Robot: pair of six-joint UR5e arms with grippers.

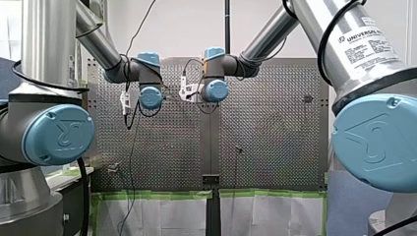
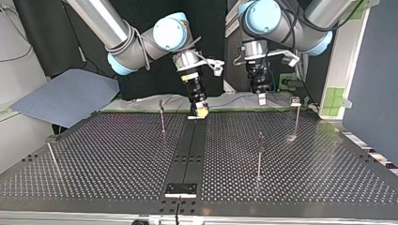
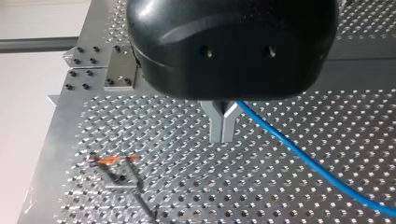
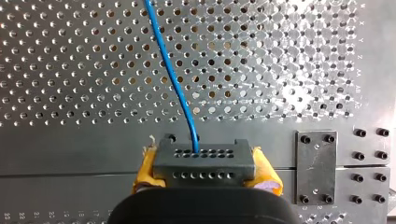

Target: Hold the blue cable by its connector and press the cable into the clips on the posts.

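My right gripper (image 4: 205, 175) is shut, its yellow pads (image 4: 148, 168) clamped on the dark grey connector (image 4: 203, 156). The blue cable (image 4: 170, 70) leaves the connector and runs ahead over the perforated table. In the top view this gripper (image 2: 199, 110) hangs low over the table's far edge at the centre strip. My left gripper (image 3: 223, 133) has its metal fingers pressed together. The blue cable (image 3: 303, 156) comes out from beside their roots and trails away; I cannot tell whether it is pinched. In the top view the left gripper (image 2: 261, 98) is to the right.
Thin posts stand on the table in the top view: one (image 2: 162, 115) near my right gripper, one (image 2: 296, 117) at the far right, one (image 2: 260, 154) mid-right, one (image 2: 51, 157) at the left edge. A post with an orange clip (image 3: 114, 161) stands beside my left gripper.
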